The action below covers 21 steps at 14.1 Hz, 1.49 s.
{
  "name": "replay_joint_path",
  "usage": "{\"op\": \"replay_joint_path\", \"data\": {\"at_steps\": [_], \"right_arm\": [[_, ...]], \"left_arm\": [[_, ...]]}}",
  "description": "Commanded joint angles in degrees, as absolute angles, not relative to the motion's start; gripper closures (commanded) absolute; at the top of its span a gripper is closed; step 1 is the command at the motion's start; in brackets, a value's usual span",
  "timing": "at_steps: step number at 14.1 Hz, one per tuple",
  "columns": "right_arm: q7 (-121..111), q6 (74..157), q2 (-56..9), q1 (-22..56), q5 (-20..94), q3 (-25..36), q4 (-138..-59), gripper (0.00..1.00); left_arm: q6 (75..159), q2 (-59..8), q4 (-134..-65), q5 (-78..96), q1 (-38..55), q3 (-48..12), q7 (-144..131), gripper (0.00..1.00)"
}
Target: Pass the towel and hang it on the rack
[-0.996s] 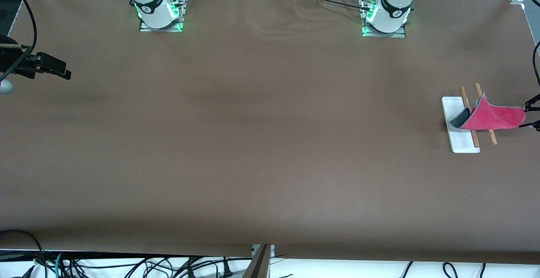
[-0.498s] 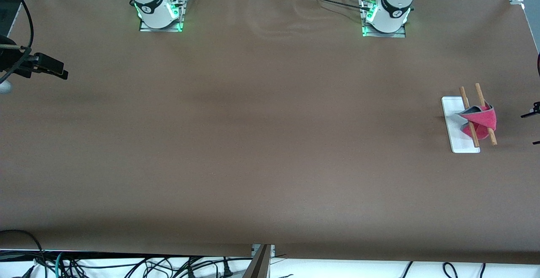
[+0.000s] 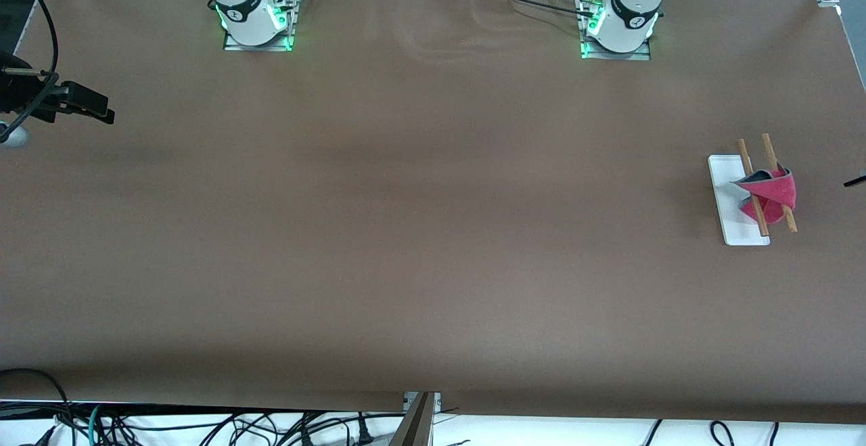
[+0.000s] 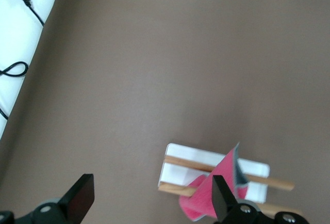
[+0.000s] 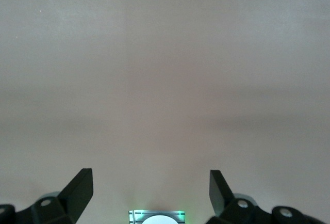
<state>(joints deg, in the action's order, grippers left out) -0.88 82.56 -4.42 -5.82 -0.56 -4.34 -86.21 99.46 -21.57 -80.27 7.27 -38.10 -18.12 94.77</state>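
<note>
1. Two wooden rods of the rack [image 3: 739,229] carry the towel [image 3: 771,192], draped across them at the left arm's end of the table [image 3: 419,229].
2. Left gripper [image 4: 149,203] hangs over that table edge just beside the rack, fingers spread wide, holding nothing.
3. Right gripper [image 5: 150,190] waits over the right arm's edge, fingers wide apart, holding nothing.
4. Bare tabletop lies between them.

Both arms are glossy white with black joint bands, on metal base plates [image 3: 257,43] glowing green. Black cables trail beside them. The gripper fingers [image 5: 77,190] are matte black wedges.
</note>
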Motion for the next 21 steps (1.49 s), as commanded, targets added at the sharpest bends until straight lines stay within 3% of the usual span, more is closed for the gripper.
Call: {"op": "replay_joint_path", "data": {"at_steps": [1, 8, 12, 21], "right_arm": [[-2.11, 81.92, -2.99, -5.71, -1.14, -4.04, -87.8, 0.0], [-2.11, 82.09, -3.07, -4.57, -0.88, -4.04, -87.8, 0.0], [-2.11, 82.44, -3.16, -4.48, -0.88, -4.13, -87.63, 0.0], [-2.11, 82.53, -4.75, -4.48, -0.97, -4.39, -85.43, 0.0]], "left_arm": [[97.66, -13.29, -84.98, 3.61, -32.02, -17.31, 77.5, 0.0], [91.59, -0.2, -92.97, 3.52, -21.81, -16.26, 29.42, 0.0], [90.7, 10.09, -103.42, 3.43, -12.76, -9.5, 11.98, 0.0], [87.81, 10.11, -103.45, -0.53, -12.66, -9.84, 9.32, 0.0]]}}
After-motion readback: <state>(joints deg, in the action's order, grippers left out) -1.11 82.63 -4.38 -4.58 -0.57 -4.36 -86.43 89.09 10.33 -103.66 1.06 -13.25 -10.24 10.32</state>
